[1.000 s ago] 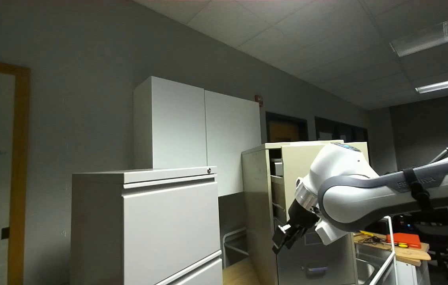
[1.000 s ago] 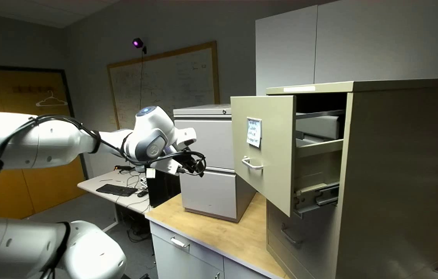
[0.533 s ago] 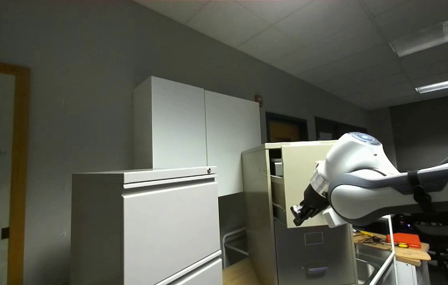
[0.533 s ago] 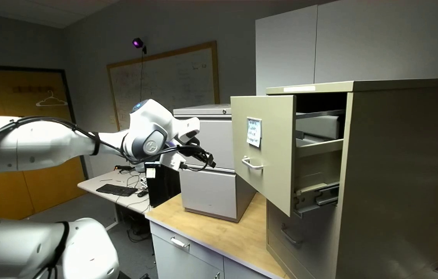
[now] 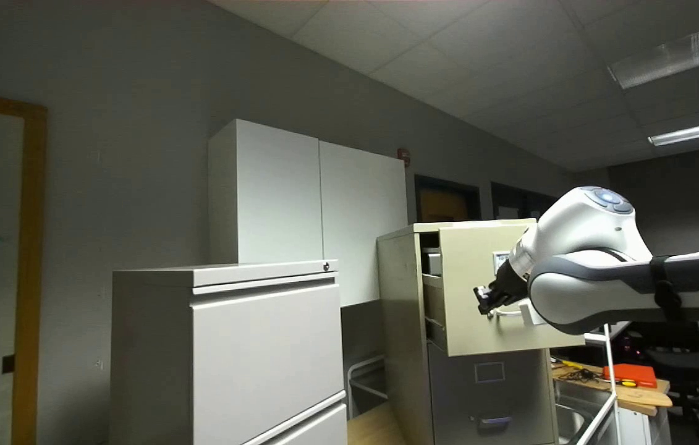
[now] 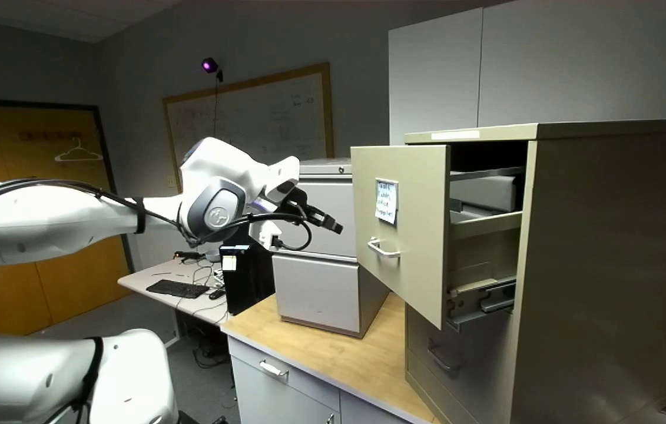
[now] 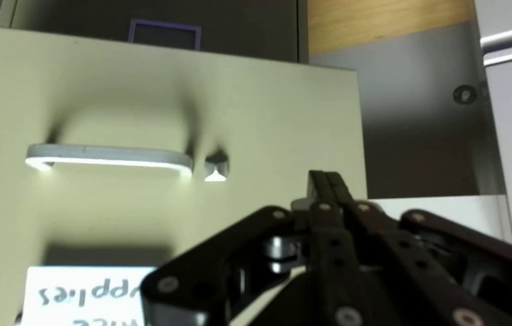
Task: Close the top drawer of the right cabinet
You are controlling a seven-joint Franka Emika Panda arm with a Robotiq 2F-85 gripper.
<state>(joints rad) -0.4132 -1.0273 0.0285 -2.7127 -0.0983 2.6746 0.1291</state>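
The top drawer [image 6: 421, 235] stands well pulled out of the right cabinet [image 6: 603, 265]; its beige front [image 5: 466, 266] shows in both exterior views. A handle [image 7: 108, 155], a small lock knob [image 7: 216, 166] and a paper label [image 7: 88, 294] are on that front in the wrist view. My gripper [image 7: 327, 174] is shut, its fingertips pressed together with nothing between them. In an exterior view the gripper [image 6: 335, 226] points at the drawer front with a gap left. In the wrist view its tips overlap the front close to one side edge, beside the knob.
A light-grey low cabinet [image 6: 318, 294] stands on the wooden counter [image 6: 333, 359] beside the beige one, behind the gripper. White wall cupboards [image 5: 278, 198] hang behind. Below the top drawer is a lower drawer [image 5: 479, 395] sitting flush. A desk with a keyboard [image 6: 176, 288] lies further back.
My gripper has risen and moved across toward the drawer front, and its fingers have come together. The drawer has not moved.
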